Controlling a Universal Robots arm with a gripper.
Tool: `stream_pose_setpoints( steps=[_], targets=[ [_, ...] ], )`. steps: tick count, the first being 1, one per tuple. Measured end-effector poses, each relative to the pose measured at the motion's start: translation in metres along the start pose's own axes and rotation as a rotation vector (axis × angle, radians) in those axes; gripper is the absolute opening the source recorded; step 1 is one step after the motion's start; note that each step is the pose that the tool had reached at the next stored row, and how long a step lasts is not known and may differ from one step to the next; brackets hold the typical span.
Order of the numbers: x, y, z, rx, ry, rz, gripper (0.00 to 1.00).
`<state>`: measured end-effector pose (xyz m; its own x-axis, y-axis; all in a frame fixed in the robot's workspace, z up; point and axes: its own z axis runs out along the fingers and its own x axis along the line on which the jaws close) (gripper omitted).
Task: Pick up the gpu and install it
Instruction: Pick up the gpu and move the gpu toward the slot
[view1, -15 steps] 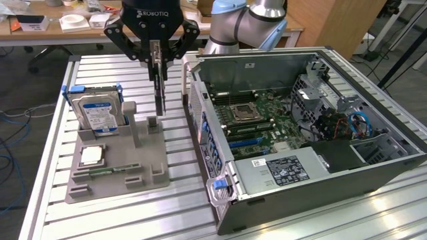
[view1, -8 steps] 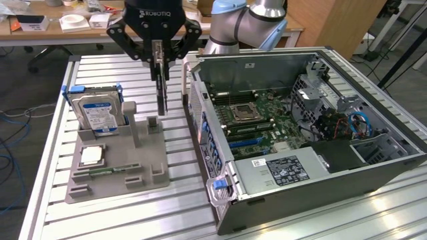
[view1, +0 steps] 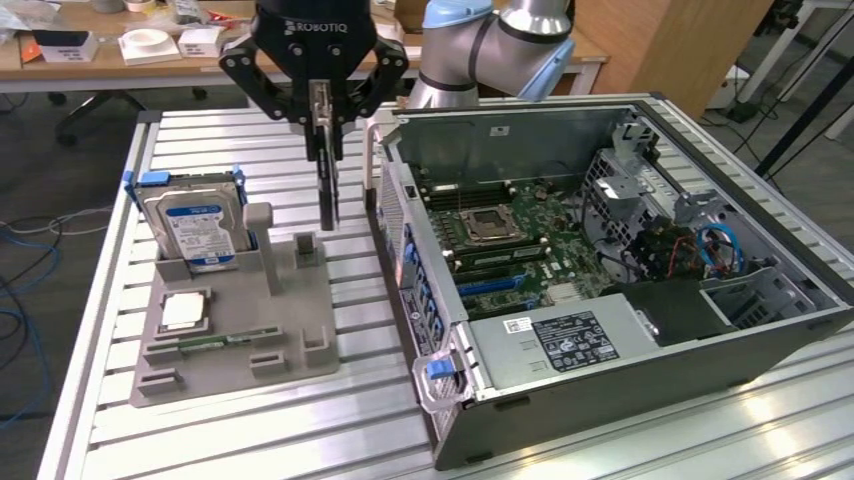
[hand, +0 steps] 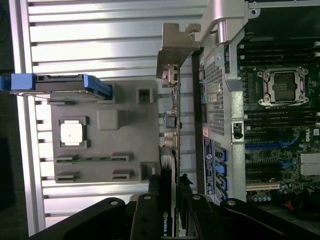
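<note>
Right now my gripper is pinched narrowly on the top edge of the gpu. The card hangs upright and edge-on over the grey fixture, just beside the open computer case. I judge this grip keeps its connector edge down, matching the motherboard slots. It looks clear of the fixture, though I can't be sure.

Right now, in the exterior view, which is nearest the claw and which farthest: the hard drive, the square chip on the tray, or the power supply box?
1. Hard drive, upright at the tray's back, on the exterior view's left of the gripper.
2. Square chip, flat on the tray, nearer the camera.
3. Power supply box, inside the case on the exterior view's right.
</note>
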<state>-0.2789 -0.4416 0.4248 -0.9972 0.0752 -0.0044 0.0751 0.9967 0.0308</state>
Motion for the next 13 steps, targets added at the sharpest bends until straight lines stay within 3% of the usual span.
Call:
stream_pose_setpoints(
  steps=[13],
  targets=[
    [-0.0055, 0.0004, 0.0001, 0.0, 0.0, 0.0, 0.26]
  ],
)
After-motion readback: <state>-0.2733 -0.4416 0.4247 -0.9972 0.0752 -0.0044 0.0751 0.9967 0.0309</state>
